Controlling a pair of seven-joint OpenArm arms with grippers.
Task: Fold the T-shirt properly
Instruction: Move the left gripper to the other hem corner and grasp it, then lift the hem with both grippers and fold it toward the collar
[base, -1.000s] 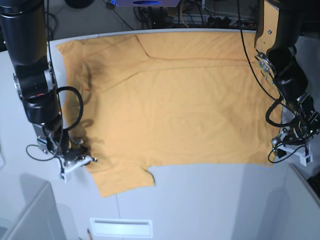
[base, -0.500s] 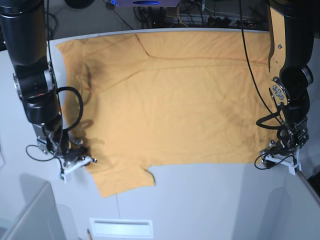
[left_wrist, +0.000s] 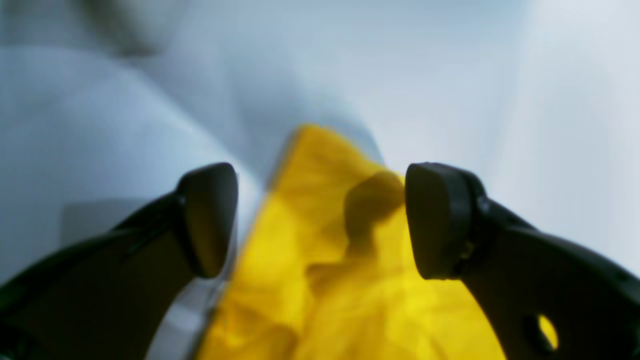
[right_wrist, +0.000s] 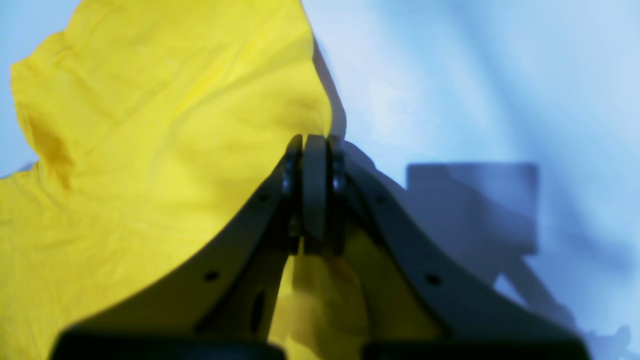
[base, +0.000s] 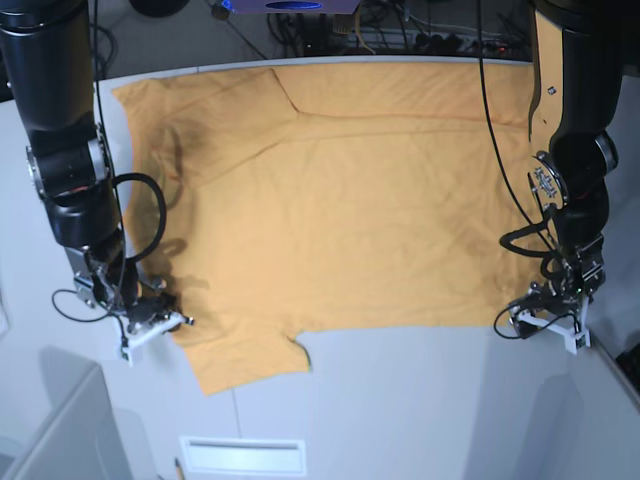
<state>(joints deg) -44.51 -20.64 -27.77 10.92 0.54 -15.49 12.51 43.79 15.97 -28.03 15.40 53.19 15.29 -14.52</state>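
The light-orange T-shirt (base: 340, 200) lies spread flat across the white table (base: 420, 400), one sleeve hanging toward the front left. At that sleeve's outer edge my right gripper (base: 155, 322) is shut on the cloth. The right wrist view shows its fingertips (right_wrist: 315, 142) pressed together at the yellow T-shirt (right_wrist: 150, 125) edge. My left gripper (base: 545, 322) sits low at the T-shirt's front right hem corner. In the left wrist view it stands open (left_wrist: 322, 220), with the corner of the T-shirt (left_wrist: 325, 290) lying between and below the dark pads (left_wrist: 440, 220).
A white slotted panel (base: 240, 455) lies at the table's front edge. Grey partitions rise at the lower left (base: 60, 430) and lower right (base: 610, 380). Cables and equipment (base: 400, 30) crowd the space behind the table.
My left arm has swung inward and its open gripper has slid left along the front edge to the hem corner. The right arm and the T-shirt have not moved.
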